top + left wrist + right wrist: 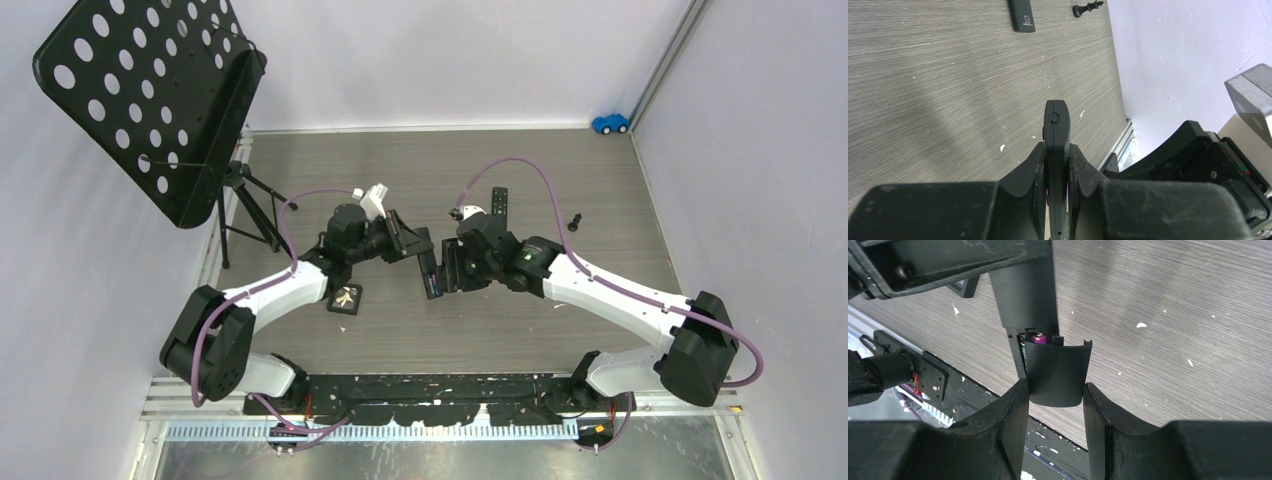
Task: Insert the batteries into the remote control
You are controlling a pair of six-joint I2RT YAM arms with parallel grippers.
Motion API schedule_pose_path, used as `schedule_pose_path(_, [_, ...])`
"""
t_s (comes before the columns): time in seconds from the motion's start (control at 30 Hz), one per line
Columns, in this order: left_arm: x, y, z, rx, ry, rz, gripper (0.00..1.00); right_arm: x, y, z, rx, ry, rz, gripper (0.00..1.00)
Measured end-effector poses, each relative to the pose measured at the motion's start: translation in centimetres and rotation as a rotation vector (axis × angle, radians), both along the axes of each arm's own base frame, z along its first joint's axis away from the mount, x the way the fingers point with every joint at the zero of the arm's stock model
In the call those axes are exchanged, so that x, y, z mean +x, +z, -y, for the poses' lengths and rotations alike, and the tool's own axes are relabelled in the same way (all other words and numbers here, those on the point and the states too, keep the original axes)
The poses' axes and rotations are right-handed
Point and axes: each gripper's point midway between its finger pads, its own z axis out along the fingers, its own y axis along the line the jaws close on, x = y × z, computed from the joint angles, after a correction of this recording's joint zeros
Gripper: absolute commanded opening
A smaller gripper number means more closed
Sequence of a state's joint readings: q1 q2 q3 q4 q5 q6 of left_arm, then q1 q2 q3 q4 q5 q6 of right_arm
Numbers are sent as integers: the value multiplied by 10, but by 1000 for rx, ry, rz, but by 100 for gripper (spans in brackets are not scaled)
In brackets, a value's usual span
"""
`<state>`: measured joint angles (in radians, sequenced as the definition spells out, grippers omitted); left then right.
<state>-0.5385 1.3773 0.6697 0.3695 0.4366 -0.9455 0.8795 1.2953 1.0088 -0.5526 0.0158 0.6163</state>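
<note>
Soft, even light; crisp far off, blurred up close.

From above, the counter (620, 180) is bright and evenly lit, with only faint shadows under my arms (280, 290). In my left wrist view a broad soft shadow crosses the grain, and the pale wall (1173, 60) is nearly washed out. In both wrist views my jaws fill the bottom as dark, out-of-focus masses, their blacks showing little detail.

We take the black chess piece (575, 221) as our landmark on the grey wood-grain counter (450, 340). A loose black remote (499, 203) lies flat to its left, and a blue toy car (610, 123) sits beyond it in the far corner. Well to its left we see a perforated black music stand (150, 100) on a tripod, and, left and nearer, a small black tile (346, 298) with a yellow mark.
</note>
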Motion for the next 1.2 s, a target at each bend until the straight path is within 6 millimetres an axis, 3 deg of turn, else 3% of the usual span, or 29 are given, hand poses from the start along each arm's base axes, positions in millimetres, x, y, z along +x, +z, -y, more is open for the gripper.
schedule_pose_path(0.33, [2, 6, 2, -14, 14, -53, 0, -10, -10, -16, -8, 87, -45, 35])
schedule_pose_path(1.2, [-7, 1, 3, -25, 1, -149, 0, -14, -17, -25, -52, 169, -98, 44])
